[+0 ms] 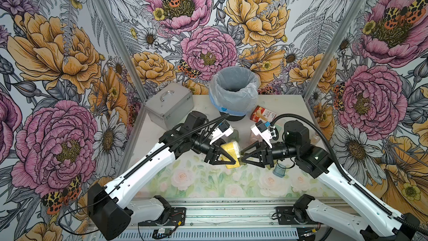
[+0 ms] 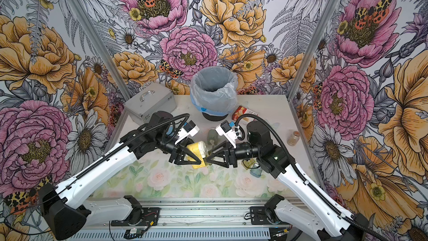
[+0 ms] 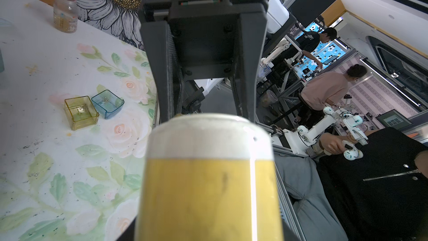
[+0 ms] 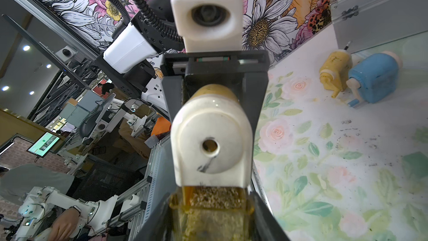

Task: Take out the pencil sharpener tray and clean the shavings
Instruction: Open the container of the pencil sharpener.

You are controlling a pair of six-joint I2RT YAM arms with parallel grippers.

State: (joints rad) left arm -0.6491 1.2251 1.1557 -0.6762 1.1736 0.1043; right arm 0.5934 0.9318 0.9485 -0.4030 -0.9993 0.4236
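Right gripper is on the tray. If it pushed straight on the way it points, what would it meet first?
The yellow pencil sharpener: its cream front face sits right ahead of the right gripper, shut on the shavings tray. The left gripper clamping it comes next, probably.

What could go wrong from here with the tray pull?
1. The tray, in the right pincer, is full of shavings and open-topped; a jerk as it comes free of the yellow sharpener could scatter them over the floral mat.
2. The bin stands at the back of the table; tilting the tray on the way may spill.
3. Only the left pincer braces the sharpener; a hard pull might twist it in that grip.
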